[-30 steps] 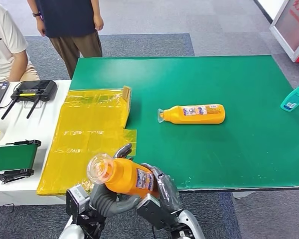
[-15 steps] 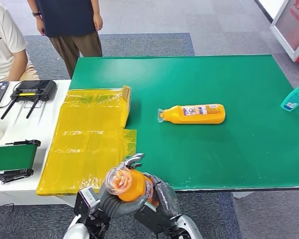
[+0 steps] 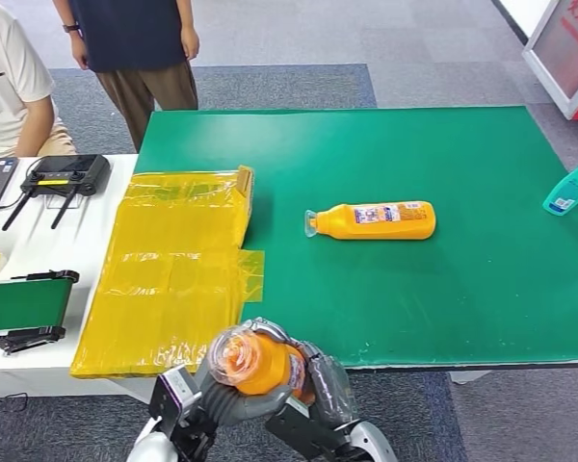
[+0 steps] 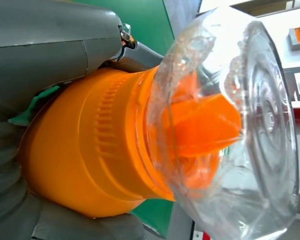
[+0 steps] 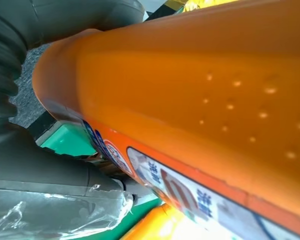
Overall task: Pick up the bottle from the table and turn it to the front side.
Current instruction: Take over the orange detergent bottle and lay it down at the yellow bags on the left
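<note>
Nearest you, at the table's near edge, both hands share one orange bottle (image 3: 260, 364) lifted off the green table (image 3: 417, 318). The left hand (image 3: 224, 399) wraps closed around its neck just behind the clear cap (image 3: 227, 351); the right hand (image 3: 323, 385) is closed around the labelled body. So the pickup looks done (the turn seems underway, though you can't yet judge which face is frontward). Left lies a yellow plastic sheet (image 3: 170, 260). Farther out, a second orange bottle (image 3: 373, 220) lies on its side mid-table, untouched. Beyond, two people stand and sit.
</note>
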